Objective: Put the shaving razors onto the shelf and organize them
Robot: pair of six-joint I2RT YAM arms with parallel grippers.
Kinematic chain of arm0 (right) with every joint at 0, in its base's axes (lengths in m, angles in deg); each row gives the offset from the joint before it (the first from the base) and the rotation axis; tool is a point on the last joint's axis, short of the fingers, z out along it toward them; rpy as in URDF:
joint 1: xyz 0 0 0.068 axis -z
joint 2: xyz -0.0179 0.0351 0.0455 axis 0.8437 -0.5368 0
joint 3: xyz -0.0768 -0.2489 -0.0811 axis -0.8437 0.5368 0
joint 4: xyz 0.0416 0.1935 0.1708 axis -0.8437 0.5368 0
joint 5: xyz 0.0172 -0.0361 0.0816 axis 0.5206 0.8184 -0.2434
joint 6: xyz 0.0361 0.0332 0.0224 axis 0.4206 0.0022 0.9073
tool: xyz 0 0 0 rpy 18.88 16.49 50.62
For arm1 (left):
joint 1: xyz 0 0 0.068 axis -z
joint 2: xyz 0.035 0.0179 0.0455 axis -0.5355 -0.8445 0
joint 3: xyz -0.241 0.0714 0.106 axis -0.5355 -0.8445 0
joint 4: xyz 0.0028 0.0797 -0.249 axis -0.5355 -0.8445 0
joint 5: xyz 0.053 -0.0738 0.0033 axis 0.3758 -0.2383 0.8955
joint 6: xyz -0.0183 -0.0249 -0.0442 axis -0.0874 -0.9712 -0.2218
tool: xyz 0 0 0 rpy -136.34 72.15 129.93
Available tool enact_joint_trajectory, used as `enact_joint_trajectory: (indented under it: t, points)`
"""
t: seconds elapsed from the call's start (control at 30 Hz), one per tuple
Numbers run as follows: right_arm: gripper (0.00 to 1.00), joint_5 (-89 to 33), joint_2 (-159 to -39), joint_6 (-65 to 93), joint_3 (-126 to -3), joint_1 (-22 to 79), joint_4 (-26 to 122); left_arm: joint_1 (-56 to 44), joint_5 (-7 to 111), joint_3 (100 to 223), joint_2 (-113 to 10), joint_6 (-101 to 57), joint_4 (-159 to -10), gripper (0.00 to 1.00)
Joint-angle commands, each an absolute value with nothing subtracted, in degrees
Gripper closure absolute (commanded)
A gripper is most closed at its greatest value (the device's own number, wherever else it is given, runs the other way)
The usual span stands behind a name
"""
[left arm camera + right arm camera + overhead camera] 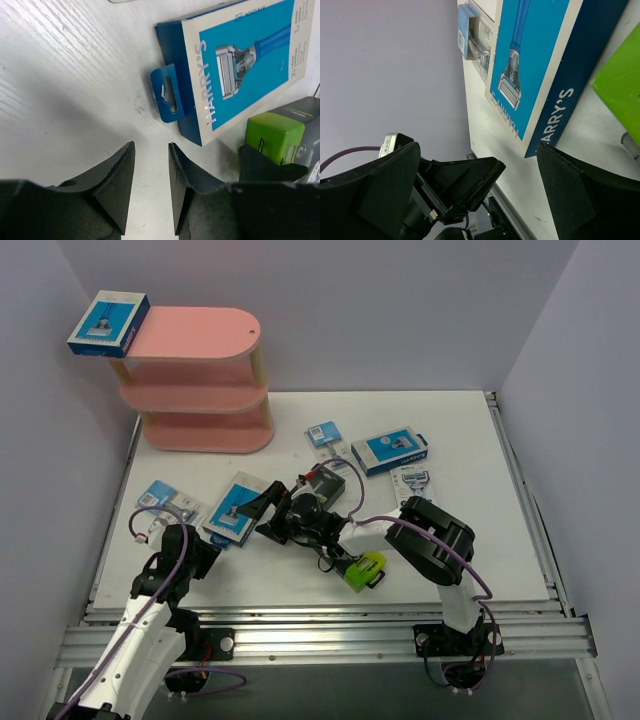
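The pink shelf (205, 380) stands at the back left with one blue-and-white razor box (108, 324) on its top board. Another blue-and-white box (236, 508) lies flat on the table; it also shows in the left wrist view (240, 65) and the right wrist view (535, 70). My left gripper (210, 552) (151, 187) sits low just short of that box's hang tab (167, 95), slightly open and empty. My right gripper (262, 518) (480, 200) is wide open and empty beside the same box. A lime-green-ended box (363, 570) lies in front.
A third blue-and-white box (391, 452), a black box (325, 483) and blister packs (327, 433) (413, 480) (165, 500) lie on the white table (480, 540). A lime-green box end (275, 135) sits right of my left fingers. Purple walls enclose the table.
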State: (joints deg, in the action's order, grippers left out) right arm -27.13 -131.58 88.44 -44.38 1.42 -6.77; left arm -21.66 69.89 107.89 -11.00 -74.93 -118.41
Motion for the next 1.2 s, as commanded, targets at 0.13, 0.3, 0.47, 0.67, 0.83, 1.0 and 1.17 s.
enact_joint_trajectory:
  t: [0.13,0.3,0.47,0.67,0.83,1.0,1.17]
  points:
    - [0.03,-28.71,-130.92,87.52,-41.24,4.54,-1.82,-21.66,74.96,106.68,-17.97,-76.60,-110.98,0.58]
    - [0.03,-30.20,-131.00,87.08,-40.27,5.77,-2.34,-21.66,75.66,106.86,-23.68,-76.25,-105.52,0.58]
    - [0.03,-30.99,-131.00,86.90,-38.95,6.91,-3.49,-21.66,77.95,107.30,-24.05,-75.63,-104.47,0.58]
    - [0.04,-31.52,-131.71,86.81,-38.68,7.09,-4.01,-21.75,79.00,105.80,-21.85,-76.07,-102.44,0.57]
    - [0.04,-31.70,-132.06,86.72,-38.60,7.09,-4.28,-21.83,79.53,105.28,-22.29,-75.90,-101.13,0.56]
    - [0.04,-31.70,-132.06,86.55,-38.51,7.09,-4.19,-21.83,79.36,104.66,-23.43,-75.98,-99.11,0.54]
    - [0.04,-31.70,-132.15,86.46,-38.33,7.09,-4.10,-21.75,78.39,104.48,-24.84,-76.25,-96.82,0.54]
